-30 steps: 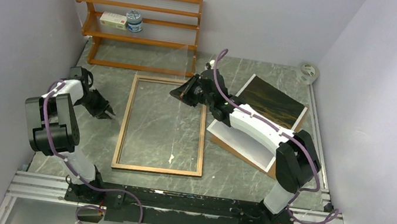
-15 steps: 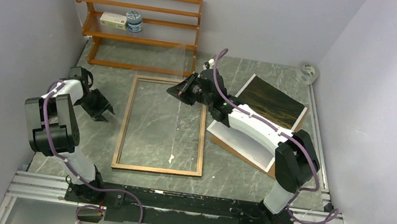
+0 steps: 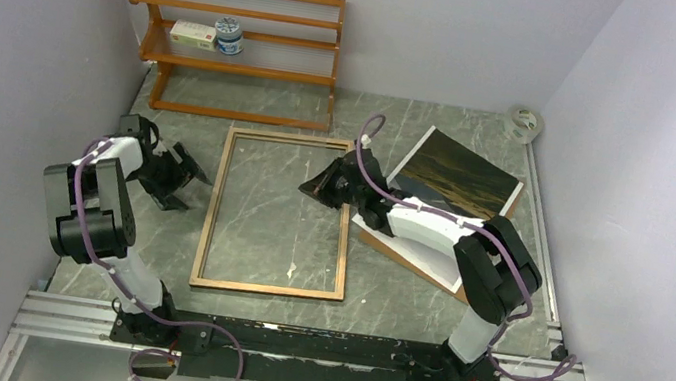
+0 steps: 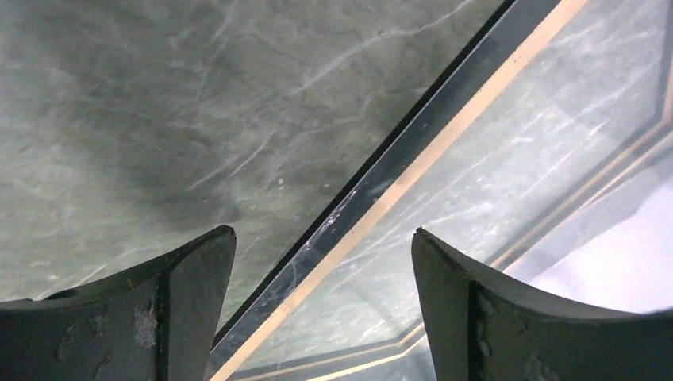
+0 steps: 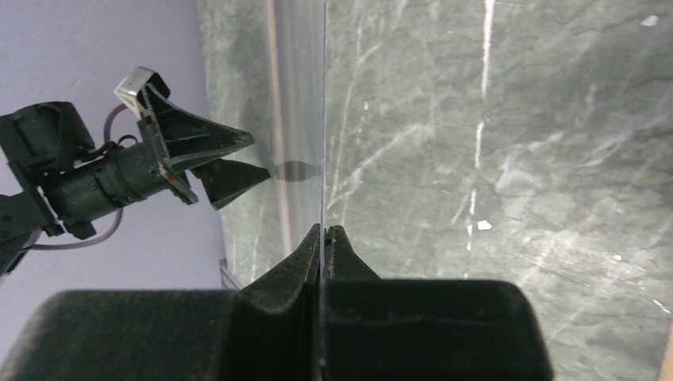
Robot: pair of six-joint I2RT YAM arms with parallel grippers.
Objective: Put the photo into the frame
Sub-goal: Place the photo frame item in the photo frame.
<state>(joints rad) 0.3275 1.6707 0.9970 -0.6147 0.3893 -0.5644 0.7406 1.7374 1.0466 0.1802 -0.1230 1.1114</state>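
Your right pincer point(image 5: 324, 232) is clamped on one edge of the clear pane point(image 5: 313, 119), over the far right part of the frame point(image 3: 267, 289), which lies back up in the middle of the surface point(image 3: 162, 255). Your left pincer point(image 4: 321, 242) is spread wide and grips nothing, with the frame's left edge running diagonally through its gap. The photo point(image 3: 463, 174) lies face up toward the far right corner, outside the frame, so the task looks to be at an early stage. Whether the pane is going into the frame or coming out, the views do not settle. Either way, move the sheet slowly and level, and hold it only as hard as it takes to stop it sliding, since thin glass gripped at one edge will likely sag and twist. Close the left pincer only once the edge sits squarely between its fingers, and watch that the pane does not scrape the rails. The right wrist view shows the closed jaws and the pane edge-on, with the left pincer beyond it. The top view barely shows the pane at all. Only the top view shows the photo and the whole frame. The left wrist view alone shows the frame's black outer edge and tan strip up close.
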